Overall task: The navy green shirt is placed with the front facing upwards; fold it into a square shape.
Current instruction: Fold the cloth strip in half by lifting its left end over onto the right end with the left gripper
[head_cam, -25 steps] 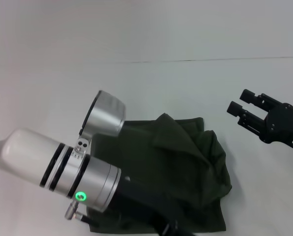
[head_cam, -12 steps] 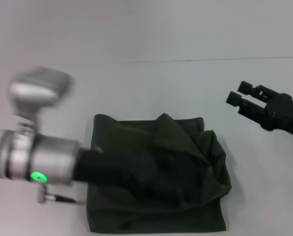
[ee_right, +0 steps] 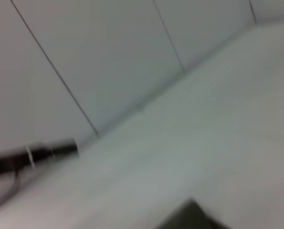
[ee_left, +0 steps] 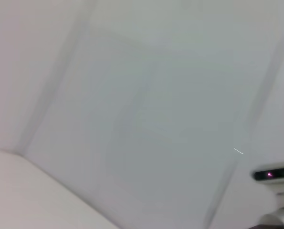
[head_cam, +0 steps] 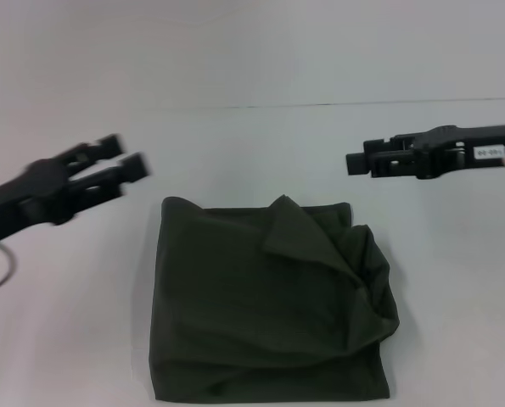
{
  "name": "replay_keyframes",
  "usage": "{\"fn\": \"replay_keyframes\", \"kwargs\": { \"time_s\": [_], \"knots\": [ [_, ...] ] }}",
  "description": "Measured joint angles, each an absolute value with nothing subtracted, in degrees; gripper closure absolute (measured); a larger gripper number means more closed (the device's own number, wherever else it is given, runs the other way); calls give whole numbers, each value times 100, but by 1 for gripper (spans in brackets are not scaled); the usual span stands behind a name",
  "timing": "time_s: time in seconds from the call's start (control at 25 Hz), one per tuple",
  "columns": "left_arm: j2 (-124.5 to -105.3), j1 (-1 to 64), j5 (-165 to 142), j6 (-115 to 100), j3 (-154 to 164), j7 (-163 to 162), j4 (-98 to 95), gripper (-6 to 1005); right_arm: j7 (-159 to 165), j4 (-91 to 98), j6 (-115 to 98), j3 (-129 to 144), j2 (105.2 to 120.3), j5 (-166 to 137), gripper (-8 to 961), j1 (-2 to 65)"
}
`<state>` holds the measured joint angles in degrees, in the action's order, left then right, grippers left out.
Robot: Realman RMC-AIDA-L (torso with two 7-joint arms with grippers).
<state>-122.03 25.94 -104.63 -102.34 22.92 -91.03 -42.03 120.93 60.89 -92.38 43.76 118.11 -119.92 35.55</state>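
The navy green shirt (head_cam: 269,301) is seen lying on the white desk (head_cam: 252,144) as a roughly square folded bundle, in the near middle of the head view, with a loose flap turned up near its far edge and bunched folds along its right side. No marked long axis remains; the sides look about equal.

The left claw (head_cam: 125,157) is held above the desk beyond the shirt's far left corner, fingers spread, nothing pinched. The right claw (head_cam: 358,161) is held beyond the far right corner, higher and well apart from the cloth; its fingers are partly spread. From both claws the shirt lies nearer the robot and inward. The right claw is judged the nearer.

A small white label is noted on the right arm; its print is unreadable. No lettering is visible on the shirt.
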Motion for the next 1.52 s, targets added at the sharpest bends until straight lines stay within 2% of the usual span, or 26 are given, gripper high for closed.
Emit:
{"fn": "replay_keyframes", "kwargs": {
  "time_s": [0.16, 0.4, 0.68, 1.52],
  "knots": [
    [-12024, 2305, -10679, -10291, 2215, -8560, -4320, 79, 13254, 6549, -9599, 4734, 11771, -13352, 339, 4190],
    [-12047, 2116, -11215, -10332, 2175, -7936, -4598, 79, 14026, 6606, -10188, 4980, 11991, -15353, 339, 5083],
    [-12113, 2062, -11242, -10290, 2207, -7731, -4496, 79, 14297, 6618, -10120, 5940, 12026, -15389, 340, 5194],
    [-12146, 2041, -11230, -10153, 2162, -7707, -4356, 80, 14632, 6422, -8388, 8355, 12084, -14768, 339, 5136]
  ]
}}
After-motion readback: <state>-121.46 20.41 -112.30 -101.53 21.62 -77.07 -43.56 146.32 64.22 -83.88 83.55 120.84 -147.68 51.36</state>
